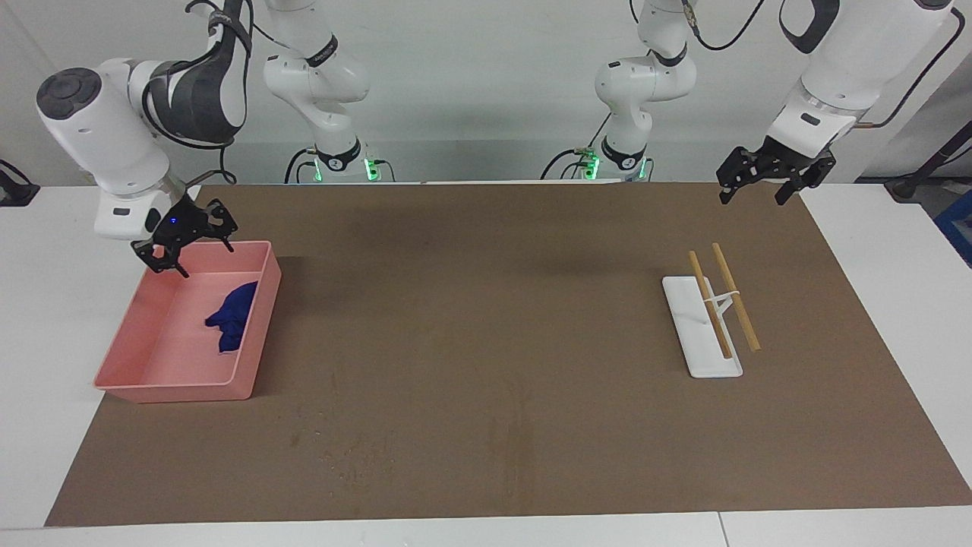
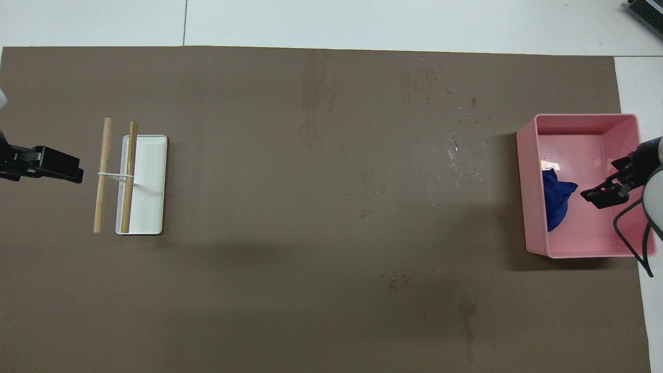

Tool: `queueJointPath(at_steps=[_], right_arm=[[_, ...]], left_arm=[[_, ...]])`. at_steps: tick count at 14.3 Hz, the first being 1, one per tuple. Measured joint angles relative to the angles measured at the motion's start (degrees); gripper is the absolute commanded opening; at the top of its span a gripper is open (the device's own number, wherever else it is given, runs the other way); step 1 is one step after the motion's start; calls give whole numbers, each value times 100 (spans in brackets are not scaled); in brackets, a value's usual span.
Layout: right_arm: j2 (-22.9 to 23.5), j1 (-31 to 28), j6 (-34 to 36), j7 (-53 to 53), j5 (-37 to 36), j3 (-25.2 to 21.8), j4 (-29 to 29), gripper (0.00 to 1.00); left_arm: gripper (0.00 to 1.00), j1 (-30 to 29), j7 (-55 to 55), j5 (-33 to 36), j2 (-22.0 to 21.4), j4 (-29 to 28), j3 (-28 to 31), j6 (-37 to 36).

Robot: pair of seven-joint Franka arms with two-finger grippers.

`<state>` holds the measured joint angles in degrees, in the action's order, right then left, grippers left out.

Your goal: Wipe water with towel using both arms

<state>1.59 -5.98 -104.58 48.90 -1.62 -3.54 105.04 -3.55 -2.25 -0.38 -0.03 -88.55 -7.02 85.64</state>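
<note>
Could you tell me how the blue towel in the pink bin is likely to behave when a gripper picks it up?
The blue towel lies crumpled against the pink bin's wall, so it is probably floppy and would hang in folds. It looks light for its bulk. A pinch may catch only one layer, so it could unfurl.

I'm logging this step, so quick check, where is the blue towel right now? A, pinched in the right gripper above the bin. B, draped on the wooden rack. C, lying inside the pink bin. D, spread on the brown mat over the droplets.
C: the blue towel lies crumpled inside the pink bin, against its wall, while the right gripper hangs open and empty above it.
</note>
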Motion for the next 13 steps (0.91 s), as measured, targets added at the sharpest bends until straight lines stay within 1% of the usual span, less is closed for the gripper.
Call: queueJointPath(at_steps=[2, 4, 5, 7, 9, 11, 12, 13], right_arm=[[-43, 9, 262, -5, 0, 33, -141, 100], [-105, 56, 766, -134, 25, 107, -516, 100], [-153, 104, 1039, -366, 45, 168, -738, 100], [-293, 224, 1480, -1101, 61, 355, -1101, 100], [-441, 307, 1793, -1890, 95, 614, -1312, 100], [-572, 339, 2155, -2762, 481, 815, -1468, 100], [-633, 340, 2313, -3361, 689, 872, -1521, 100], [-675, 340, 2365, -3855, 784, 901, -1529, 100]], left_arm=[[100, 0, 0, 0, 0, 0, 0, 0], [100, 0, 0, 0, 0, 0, 0, 0], [100, 0, 0, 0, 0, 0, 0, 0], [100, 0, 0, 0, 0, 0, 0, 0], [100, 0, 0, 0, 0, 0, 0, 0], [100, 0, 0, 0, 0, 0, 0, 0], [100, 0, 0, 0, 0, -1, 0, 0], [100, 0, 0, 0, 0, -1, 0, 0]])
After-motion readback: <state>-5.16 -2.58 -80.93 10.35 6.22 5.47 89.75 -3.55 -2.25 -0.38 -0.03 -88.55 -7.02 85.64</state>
